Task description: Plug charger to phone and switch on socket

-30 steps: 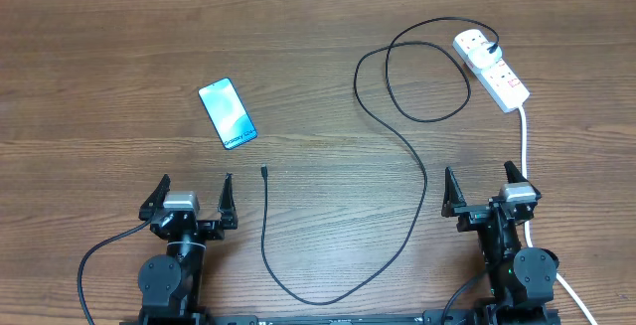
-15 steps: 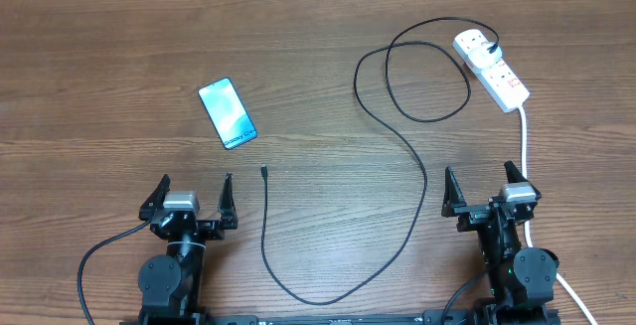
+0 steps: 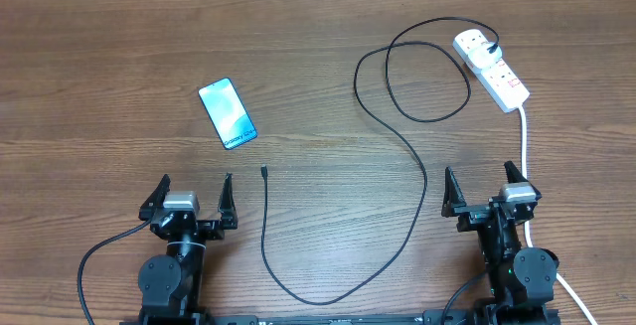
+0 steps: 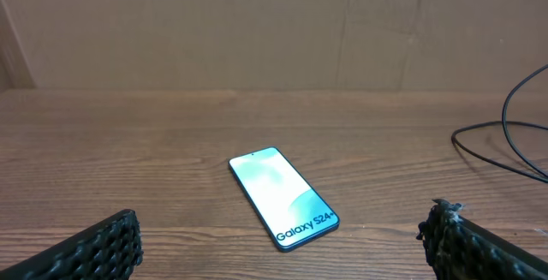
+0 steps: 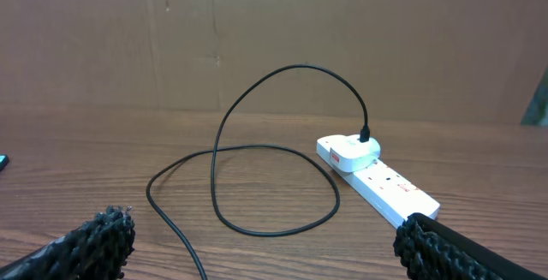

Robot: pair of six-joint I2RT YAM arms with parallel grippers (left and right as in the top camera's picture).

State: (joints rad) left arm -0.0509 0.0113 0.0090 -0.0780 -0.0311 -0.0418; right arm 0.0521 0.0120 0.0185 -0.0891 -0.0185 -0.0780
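The phone (image 3: 228, 113) lies flat on the wooden table, its light blue screen up; the left wrist view shows the phone (image 4: 283, 197) ahead of my left gripper (image 4: 281, 244). My left gripper (image 3: 195, 194) stands open and empty at the near left. The charger (image 3: 402, 146), a thin black cable, loops from a white plug on the socket (image 3: 491, 70) down to a free tip (image 3: 264, 172) between the arms. In the right wrist view the charger (image 5: 224, 156) and socket (image 5: 377, 180) lie ahead of my right gripper (image 5: 270, 244). My right gripper (image 3: 484, 186) is open, holding nothing.
The socket's thick white cord (image 3: 525, 141) runs down past the right arm to the table's near edge. A brown cardboard wall (image 4: 257, 23) backs the table.
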